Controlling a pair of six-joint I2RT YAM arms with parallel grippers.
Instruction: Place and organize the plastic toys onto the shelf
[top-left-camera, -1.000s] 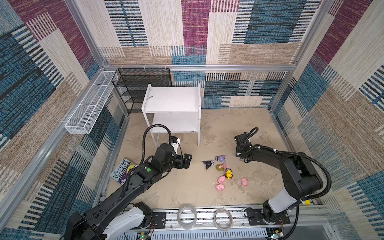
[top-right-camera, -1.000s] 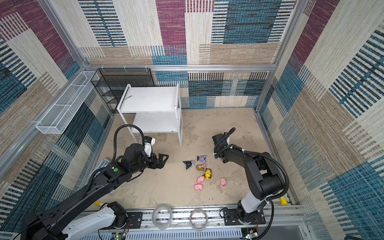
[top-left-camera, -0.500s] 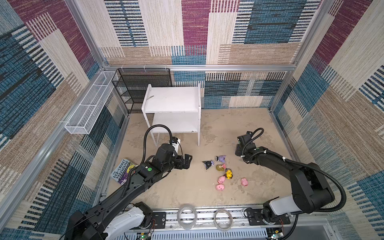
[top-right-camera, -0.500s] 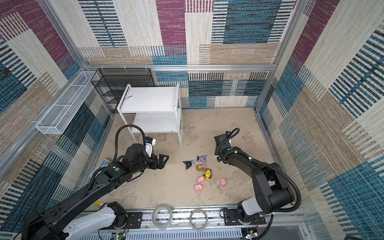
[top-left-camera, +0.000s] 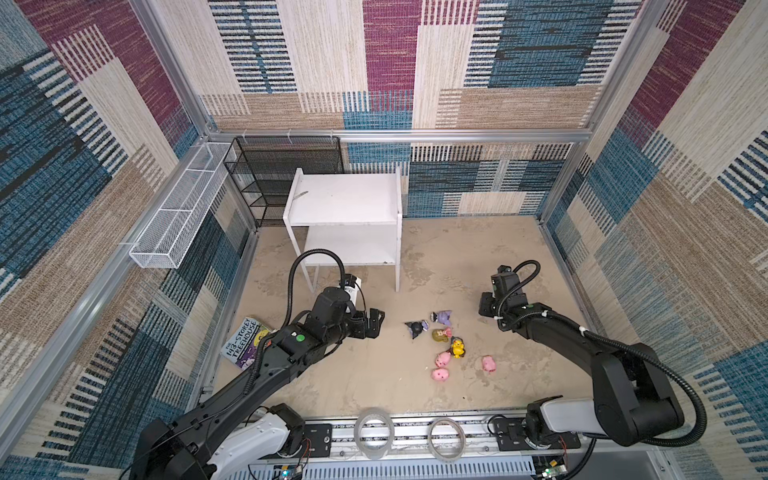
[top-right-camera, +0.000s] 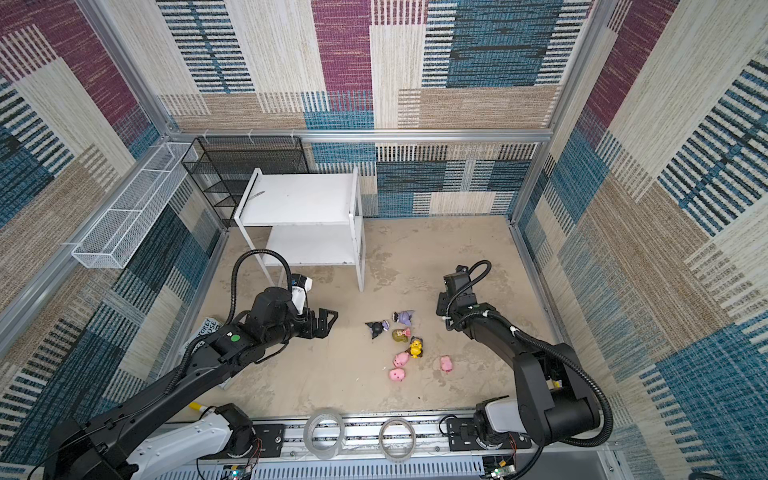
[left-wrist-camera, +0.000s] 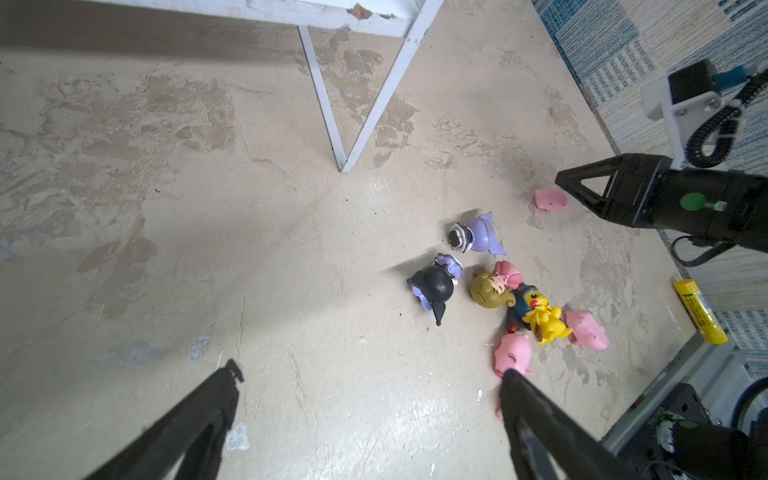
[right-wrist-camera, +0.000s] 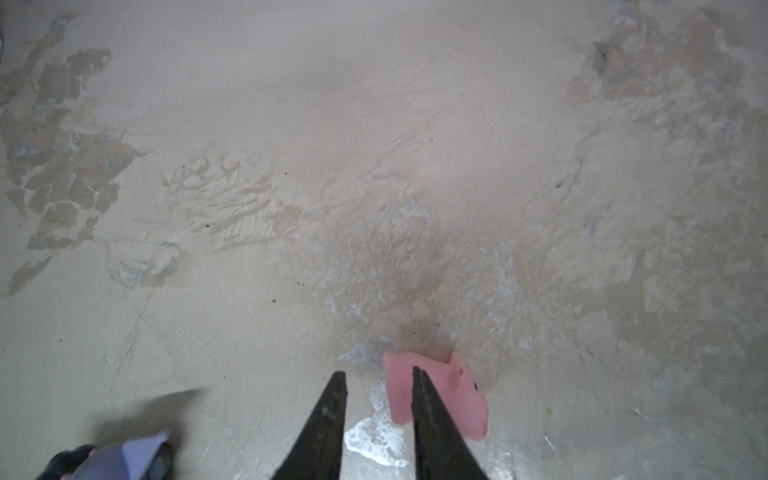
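Right pincer (right-wrist-camera: 378, 370) had narrowed beside a pink pig (right-wrist-camera: 461, 399) lying on the table (right-wrist-camera: 249, 166), gripping nothing; left pincer (left-wrist-camera: 370, 370) gaped. Pig looked light, hard, slick; its flanks seemed the best hold.

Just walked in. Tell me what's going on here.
Two robot arms are tidying plastic toys onto the white shelf, which holds none yet. All the toys lie on the tabletop. The left gripper hovers wide open beside the main cluster, touching nothing. The right gripper is down at a lone pink pig set apart from the rest. Its jaws stand narrowly apart with the pig beside one finger, not between them.
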